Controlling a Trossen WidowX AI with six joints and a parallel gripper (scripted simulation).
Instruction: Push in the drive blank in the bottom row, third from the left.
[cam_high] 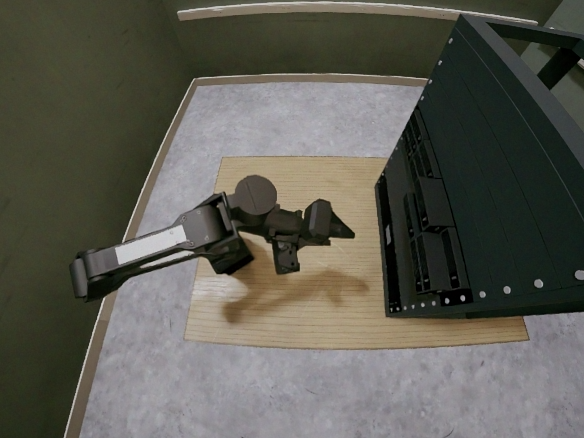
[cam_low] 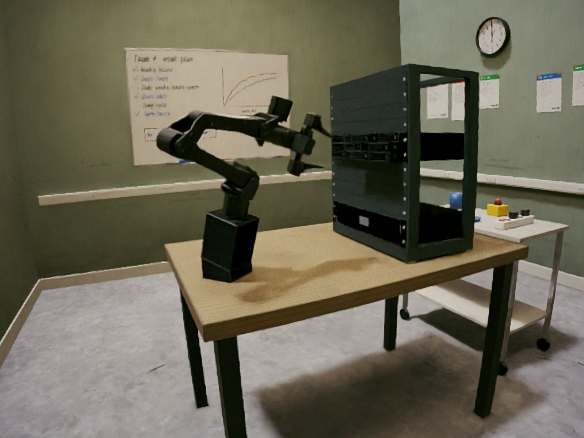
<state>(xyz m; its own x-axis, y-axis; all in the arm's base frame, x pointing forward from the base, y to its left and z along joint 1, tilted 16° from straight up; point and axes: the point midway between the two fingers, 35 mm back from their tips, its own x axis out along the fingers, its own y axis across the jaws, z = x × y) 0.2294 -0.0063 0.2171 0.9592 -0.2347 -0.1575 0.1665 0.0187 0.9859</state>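
Observation:
The dark rack (cam_high: 505,165) (cam_low: 372,100) stands upright on the right part of the wooden table (cam_high: 280,320) (cam_low: 305,295), its front facing the arm. The band of drive blanks (cam_high: 431,225) (cam_low: 367,146) sits about halfway up the front. In the side view the bottom row is its lowest strip, but I cannot tell how far in any single blank stands. My gripper (cam_high: 345,230) (cam_low: 324,150) is open and empty. It hangs in the air a short way in front of the blanks, level with them, and touches nothing. The arm is reaching out over its base (cam_low: 229,245) toward the rack.
A white cart (cam_low: 525,231) with a yellow button box and a blue thing stands behind the table, to the rack's right. The rack's rear corner is close to the table's right edge. A whiteboard and a clock hang on the walls.

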